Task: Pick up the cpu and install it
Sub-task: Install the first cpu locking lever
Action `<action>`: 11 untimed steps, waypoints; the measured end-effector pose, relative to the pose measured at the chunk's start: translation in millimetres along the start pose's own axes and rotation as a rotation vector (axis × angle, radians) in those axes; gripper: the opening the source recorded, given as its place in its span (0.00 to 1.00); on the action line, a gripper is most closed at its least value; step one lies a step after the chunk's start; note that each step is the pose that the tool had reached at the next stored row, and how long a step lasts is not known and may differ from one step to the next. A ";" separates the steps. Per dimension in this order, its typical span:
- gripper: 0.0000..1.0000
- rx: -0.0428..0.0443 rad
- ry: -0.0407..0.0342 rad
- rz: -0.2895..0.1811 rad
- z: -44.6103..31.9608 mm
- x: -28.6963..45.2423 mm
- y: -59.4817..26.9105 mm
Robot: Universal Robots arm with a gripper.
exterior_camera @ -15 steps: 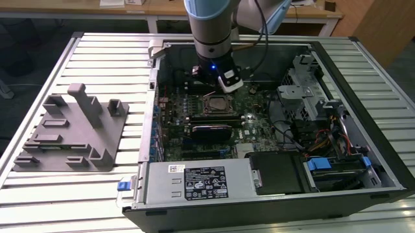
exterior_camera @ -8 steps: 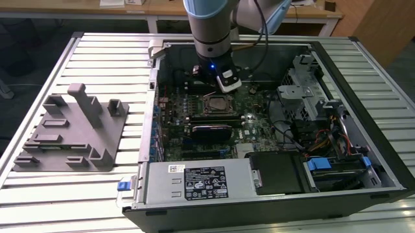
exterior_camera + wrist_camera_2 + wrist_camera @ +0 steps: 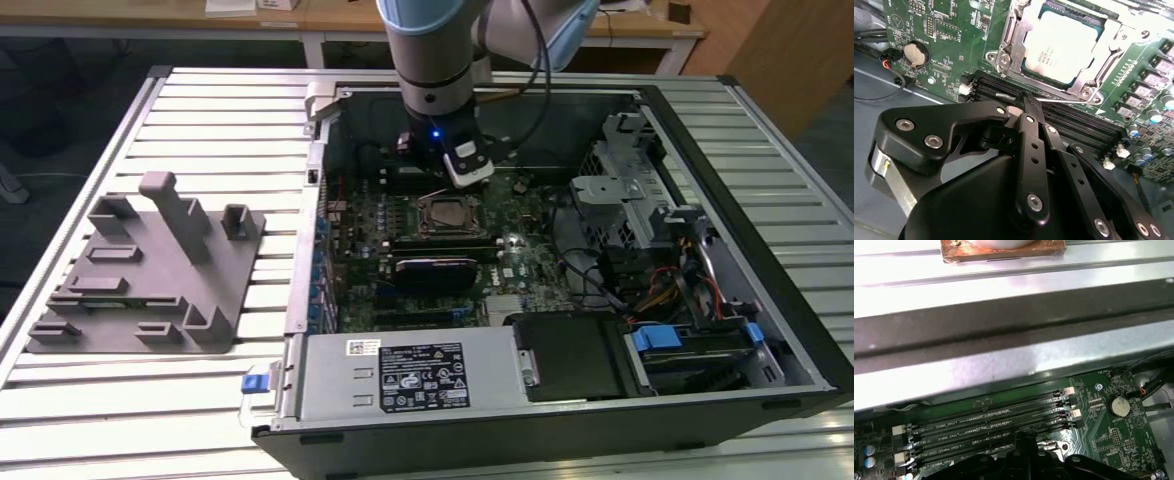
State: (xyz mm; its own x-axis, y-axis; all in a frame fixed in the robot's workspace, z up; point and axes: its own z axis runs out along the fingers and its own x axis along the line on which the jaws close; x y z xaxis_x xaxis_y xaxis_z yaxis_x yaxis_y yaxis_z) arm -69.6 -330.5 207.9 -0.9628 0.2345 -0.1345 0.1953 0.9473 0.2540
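Observation:
The cpu (image 3: 1061, 45), a shiny silver square, lies flat inside the metal socket frame (image 3: 1004, 55) on the green motherboard (image 3: 949, 30). In the exterior view the cpu (image 3: 447, 213) sits mid-board inside the open computer case (image 3: 747, 330). My gripper (image 3: 1026, 102) hangs just above the black memory slots (image 3: 1074, 125) beside the socket. Its fingers are shut together with nothing between them. In the exterior view the gripper (image 3: 463, 176) is a little behind the socket. The first wrist view shows the gripper (image 3: 1024, 440) over the memory slots (image 3: 989, 427).
A grey plastic fixture (image 3: 147, 270) stands on the slatted table at the exterior view's left. Inside the case are a power supply (image 3: 414, 375), a drive cage (image 3: 627, 190) and cables (image 3: 667, 290). A coin battery (image 3: 916, 53) sits on the board near the case wall (image 3: 1004, 325).

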 end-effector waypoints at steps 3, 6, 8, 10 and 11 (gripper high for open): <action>0.11 0.0052 -0.0030 0.007 1.2 0.6 1.9; 0.11 0.0101 -0.0058 0.011 2.2 1.0 3.1; 0.11 0.0155 -0.0094 0.010 3.1 1.3 3.2; 0.11 0.0210 -0.0136 0.009 4.0 1.5 3.0; 0.11 0.0236 -0.0158 0.008 4.5 1.6 2.9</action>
State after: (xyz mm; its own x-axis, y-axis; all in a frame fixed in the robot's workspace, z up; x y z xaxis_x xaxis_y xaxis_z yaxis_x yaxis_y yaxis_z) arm -69.7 -326.4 204.1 -0.9580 0.2456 -0.1477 0.2078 0.9501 0.2325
